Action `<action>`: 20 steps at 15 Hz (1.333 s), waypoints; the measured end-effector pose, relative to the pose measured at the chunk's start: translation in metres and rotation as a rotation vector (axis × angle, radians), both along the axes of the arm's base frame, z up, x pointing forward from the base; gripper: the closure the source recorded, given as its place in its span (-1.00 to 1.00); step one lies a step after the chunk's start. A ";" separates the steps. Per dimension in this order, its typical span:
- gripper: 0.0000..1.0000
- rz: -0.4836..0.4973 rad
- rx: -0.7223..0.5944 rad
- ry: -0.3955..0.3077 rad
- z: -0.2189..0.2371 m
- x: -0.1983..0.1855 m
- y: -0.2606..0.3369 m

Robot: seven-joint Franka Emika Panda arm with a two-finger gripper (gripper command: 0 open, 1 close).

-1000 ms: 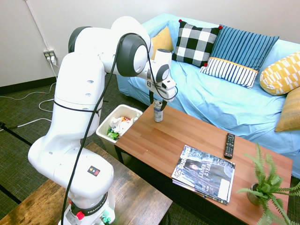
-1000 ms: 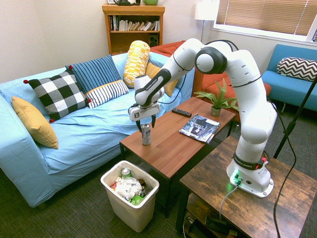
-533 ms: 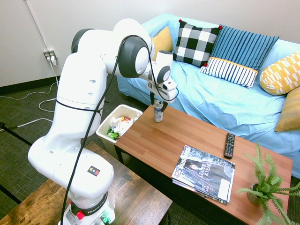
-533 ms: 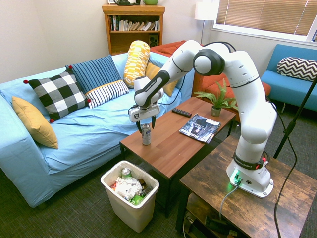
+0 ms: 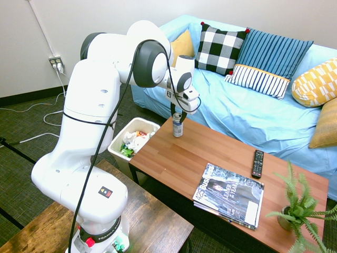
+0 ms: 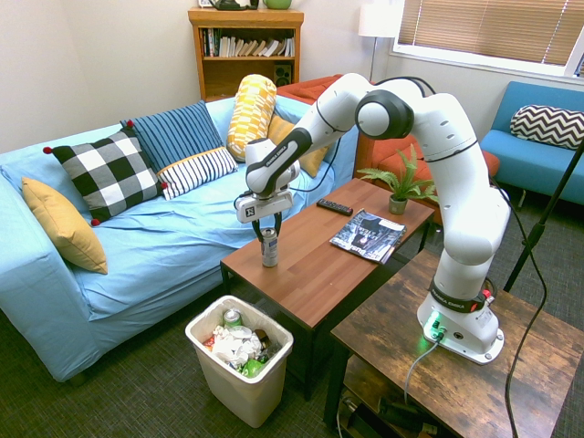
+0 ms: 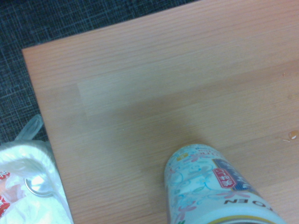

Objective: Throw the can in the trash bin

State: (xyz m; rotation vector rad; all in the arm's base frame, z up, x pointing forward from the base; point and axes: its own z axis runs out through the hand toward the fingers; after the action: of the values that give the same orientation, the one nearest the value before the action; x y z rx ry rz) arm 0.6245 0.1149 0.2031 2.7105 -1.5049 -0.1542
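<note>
The can point(image 5: 178, 128) stands upright on the table point(image 5: 221, 158), top up; the gripper point(image 5: 178, 117) straddles its top, grasp unclear.

The can point(image 6: 269, 247) is set upright near the coffee table's point(image 6: 319, 274) sofa-side corner; the trash bin point(image 6: 239, 371) is placed on the floor beside that end.

The white arm point(image 6: 429, 155) rises from its base, bends at a high elbow and reaches out and down, toward 9 o'clock in the second exterior view. Its wrist is turned so the gripper point(image 6: 268, 230) point(image 5: 178, 115) points straight down. The two fingers hang mostly open, a wide gap between them
</note>
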 end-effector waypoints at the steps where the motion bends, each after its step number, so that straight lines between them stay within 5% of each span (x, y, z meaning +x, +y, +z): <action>1: 1.00 0.000 0.001 -0.003 0.001 0.001 0.000; 5: 1.00 0.054 -0.006 -0.038 0.040 0.002 0.024; 10: 1.00 0.195 -0.082 -0.072 0.110 -0.012 0.127; 15: 1.00 0.324 -0.181 -0.033 0.062 -0.043 0.250; 19: 1.00 0.379 -0.215 0.020 0.020 -0.062 0.285; 20: -1.00 0.393 -0.223 0.028 0.013 -0.067 0.291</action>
State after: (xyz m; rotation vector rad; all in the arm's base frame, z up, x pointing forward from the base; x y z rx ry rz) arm 0.5575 0.4057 0.2162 2.7365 -0.8925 -0.0100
